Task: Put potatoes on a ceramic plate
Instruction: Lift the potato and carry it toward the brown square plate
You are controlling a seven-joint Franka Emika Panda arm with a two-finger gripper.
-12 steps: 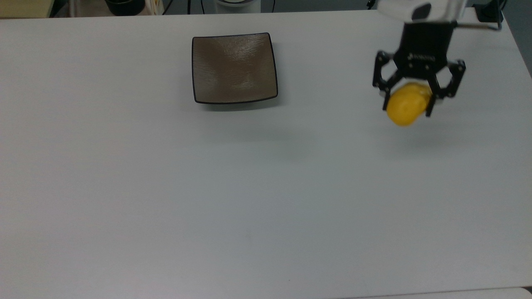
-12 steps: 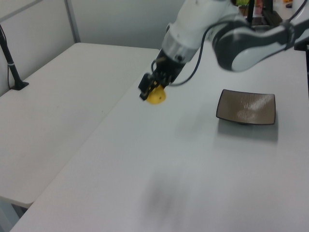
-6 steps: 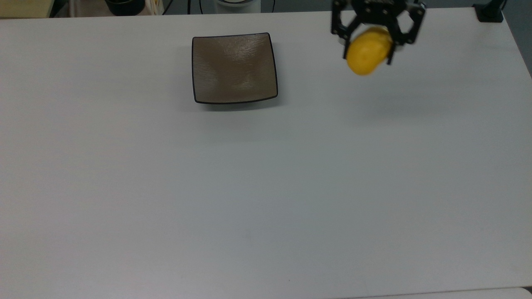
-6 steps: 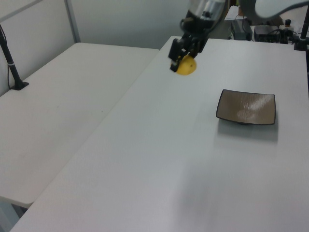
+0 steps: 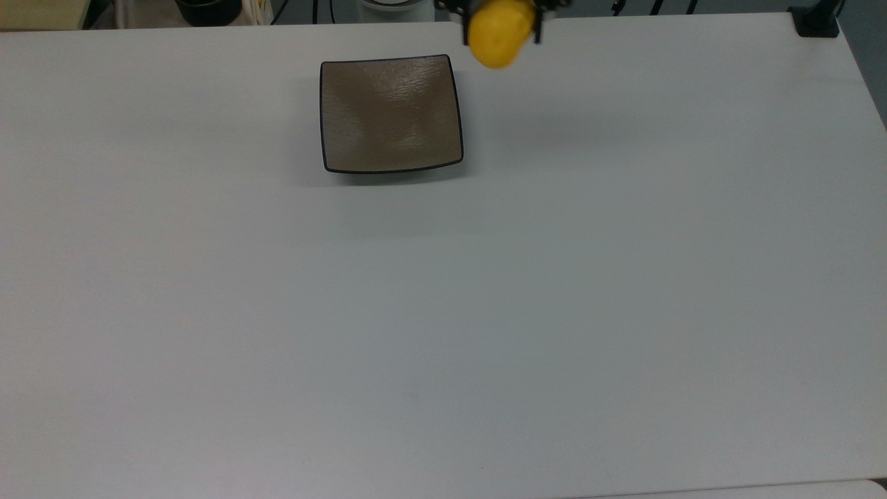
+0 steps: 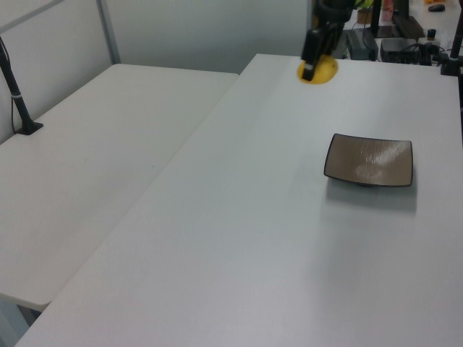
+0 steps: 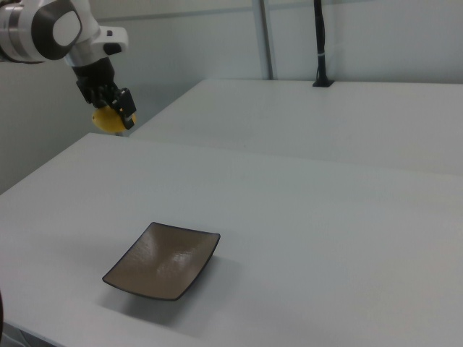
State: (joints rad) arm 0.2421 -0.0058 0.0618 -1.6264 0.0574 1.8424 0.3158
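Since the earlier frames, the claw (image 5: 500, 17) and its potato (image 5: 500, 40) have travelled from the top view's right toward the plate (image 5: 390, 113), rising to the upper edge of that view.

Top view: the potato hangs in the air just beside the plate's upper right corner, not over it; the claw's dark fingers (image 5: 538, 31) are cut off by the frame edge. The plate sits bare on the white tabletop (image 5: 443, 312).

Left view: the claw (image 6: 314, 66) grips the potato (image 6: 322, 70) above the tabletop's far end, well beyond the plate (image 6: 369, 160).

Right view: the arm (image 7: 54, 29) reaches in from the right view's upper left. Its claw (image 7: 116, 116) is clenched on the potato (image 7: 108, 121), held well clear of the tabletop (image 7: 304, 238) and the plate (image 7: 163, 261).
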